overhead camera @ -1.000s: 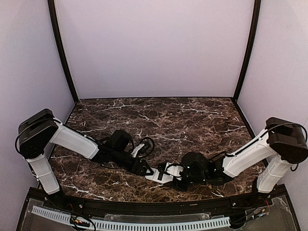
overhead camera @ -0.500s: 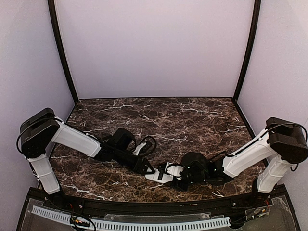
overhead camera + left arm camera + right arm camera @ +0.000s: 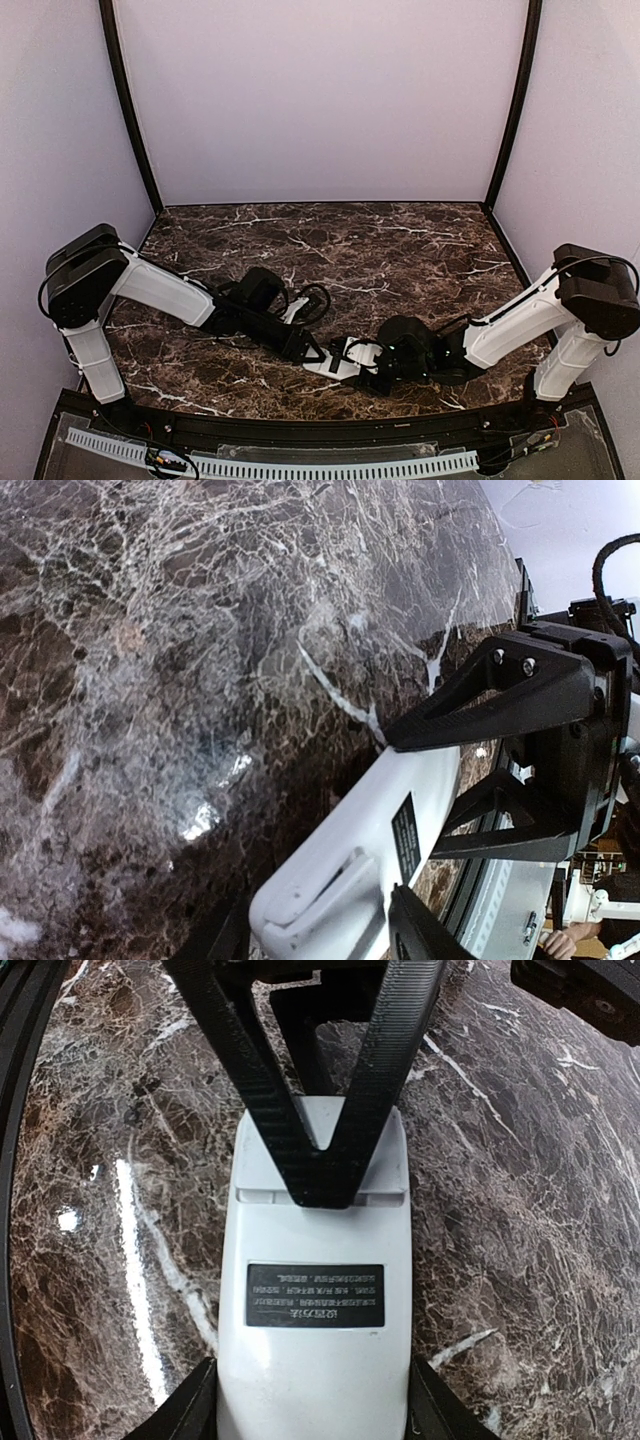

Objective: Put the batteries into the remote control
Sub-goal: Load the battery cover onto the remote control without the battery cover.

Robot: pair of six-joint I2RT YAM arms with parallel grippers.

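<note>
Remote control [image 3: 315, 1300] lay back-up on near worktop [image 3: 400, 250] | right fingers [image 3: 195, 1405] half-open, clamped on its sides | left fingers [image 3: 415, 935] astride its left end, grip unclear | risk: an uneven left squeeze might twist it loose.

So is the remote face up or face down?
Face down: the remote shows its plain white back with a dark label, no buttons.

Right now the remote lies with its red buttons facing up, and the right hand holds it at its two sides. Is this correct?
Not quite. The remote lies with its plain white back facing up, with a dark label on it; no red buttons show. The right wrist view shows this. The right hand does hold it at its two sides.
</note>
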